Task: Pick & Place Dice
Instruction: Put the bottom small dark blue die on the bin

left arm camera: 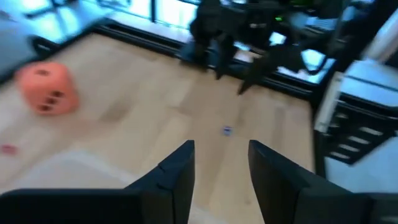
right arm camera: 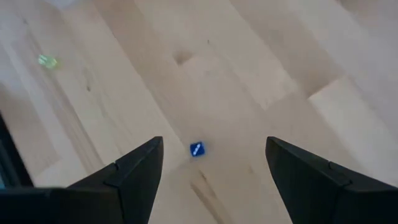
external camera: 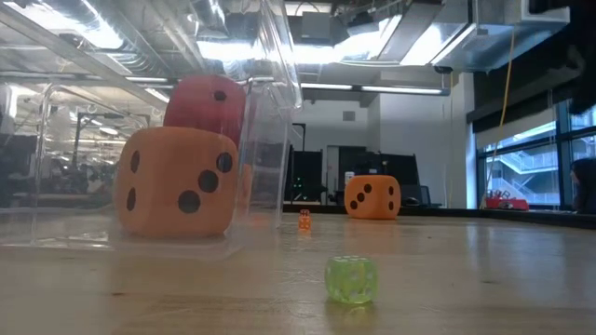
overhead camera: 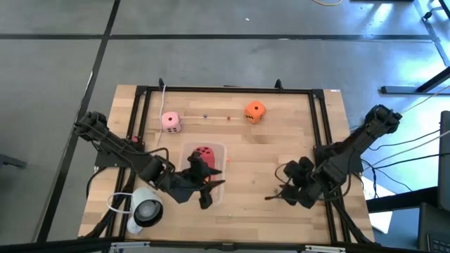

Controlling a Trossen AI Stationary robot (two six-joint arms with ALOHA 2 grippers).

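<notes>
A clear container (overhead camera: 219,149) near the table's middle holds a red die (overhead camera: 204,153); the low view shows an orange die (external camera: 177,181) in it too, with the red die (external camera: 207,102) behind and above. A pink die (overhead camera: 171,121) and another orange die (overhead camera: 254,112) rest on the table toward the far edge. My left gripper (overhead camera: 214,186) hangs open above the container, pointing toward the table's right, its fingers (left arm camera: 177,171) with nothing between them. My right gripper (overhead camera: 275,184) is open above the table at the near right, slanting down over a tiny blue die (right arm camera: 196,149).
Tiny dice lie on the bare wood: a green one (external camera: 351,279), a small orange one (external camera: 304,220) and the blue one (left arm camera: 227,130). A white round object (overhead camera: 144,209) sits at the near left. A black frame (overhead camera: 225,89) runs around the table.
</notes>
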